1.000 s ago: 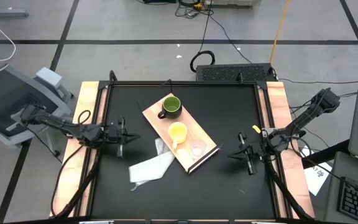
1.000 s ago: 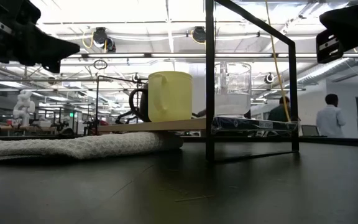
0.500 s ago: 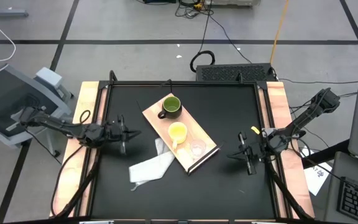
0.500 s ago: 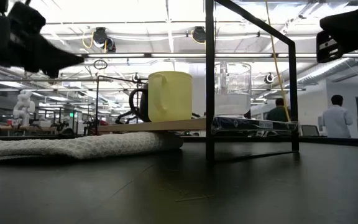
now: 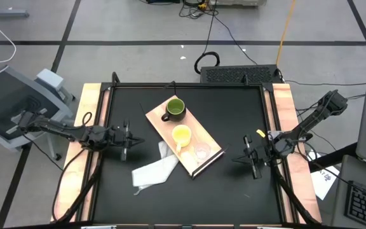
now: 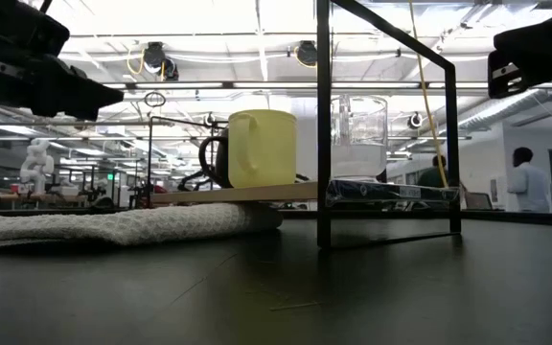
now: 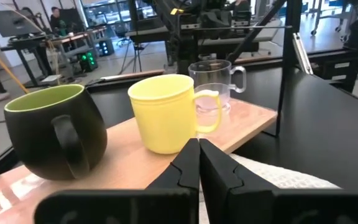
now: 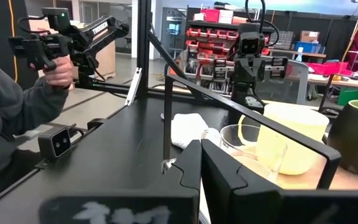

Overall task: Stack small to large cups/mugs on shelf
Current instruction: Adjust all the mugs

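A light-wood board [image 5: 189, 141] lies slantwise at the table's middle, and its near-left edge rests on a white cloth [image 5: 154, 168]. Three vessels stand upright on it in a row: a dark olive-green mug [image 5: 175, 109] at the far end, a yellow mug [image 5: 182, 135] in the middle, and a clear cup [image 5: 201, 151] near the dark edge strip. They also show in the left wrist view [image 7: 55, 130], [image 7: 166, 112], [image 7: 215, 92]. My left gripper [image 5: 127, 138] is shut and empty, left of the board. My right gripper [image 5: 250, 159] is shut and empty, right of the board.
A thin black metal frame [image 6: 324, 125] stands around the board's clear-cup end and also shows in the right wrist view [image 8: 166, 118]. Wood rails [image 5: 88, 127] run along the table's left and right edges. People [image 6: 525, 182] stand in the room beyond.
My left gripper has tipped and shifted slightly toward the far-left, then come back to about where it was, still shut. The mugs, cup and board have not moved.
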Motion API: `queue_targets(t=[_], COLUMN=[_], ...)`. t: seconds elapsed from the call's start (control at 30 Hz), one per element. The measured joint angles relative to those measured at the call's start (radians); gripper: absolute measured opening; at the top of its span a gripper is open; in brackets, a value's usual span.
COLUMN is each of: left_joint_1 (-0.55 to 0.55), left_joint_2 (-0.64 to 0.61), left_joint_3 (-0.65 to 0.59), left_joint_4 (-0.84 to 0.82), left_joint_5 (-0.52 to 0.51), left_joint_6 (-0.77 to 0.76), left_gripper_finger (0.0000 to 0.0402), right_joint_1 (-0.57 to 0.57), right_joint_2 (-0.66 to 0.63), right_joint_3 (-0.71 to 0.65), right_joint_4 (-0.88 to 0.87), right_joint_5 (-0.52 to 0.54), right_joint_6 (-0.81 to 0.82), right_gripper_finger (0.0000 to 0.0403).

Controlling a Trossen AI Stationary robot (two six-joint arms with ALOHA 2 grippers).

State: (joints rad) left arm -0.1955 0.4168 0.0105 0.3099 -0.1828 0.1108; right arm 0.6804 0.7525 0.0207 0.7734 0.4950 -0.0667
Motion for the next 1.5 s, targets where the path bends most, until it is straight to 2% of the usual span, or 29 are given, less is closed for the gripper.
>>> queue_targets(t=[0.37, 0.53, 0.63, 1.17, 1.37, 1.5], left_joint_1=[0.0, 0.0, 0.0, 0.0, -0.001, -0.001], left_joint_2=[0.0, 0.0, 0.0, 0.002, 0.002, 0.002], left_joint_3=[0.0, 0.0, 0.0, 0.0, 0.0, 0.0], left_joint_4=[0.001, 0.01, 0.01, 0.005, 0.002, 0.002], left_joint_5=[0.007, 0.007, 0.007, 0.008, 0.009, 0.009], left_joint_6=[-0.009, -0.02, -0.037, -0.044, -0.046, -0.065], left_gripper_finger=[0.0003, 0.0019, 0.0025, 0.0026, 0.0026, 0.0026], right_joint_1=[0.0, 0.0, 0.0, -0.014, -0.137, -0.256], right_joint_2=[0.0, -0.001, 0.0, 0.004, 0.029, 0.071], right_joint_3=[0.0, 0.008, 0.042, 0.381, 0.55, 0.649], right_joint_4=[0.008, 0.09, 0.076, -0.32, -0.583, -0.702], right_joint_5=[0.0, 0.0, 0.0, -0.004, -0.021, -0.154], right_joint_6=[-0.024, -0.046, -0.095, -0.101, 0.036, 0.107], right_gripper_finger=[0.0, 0.0, 0.0, 0.0, 0.0, 0.0])
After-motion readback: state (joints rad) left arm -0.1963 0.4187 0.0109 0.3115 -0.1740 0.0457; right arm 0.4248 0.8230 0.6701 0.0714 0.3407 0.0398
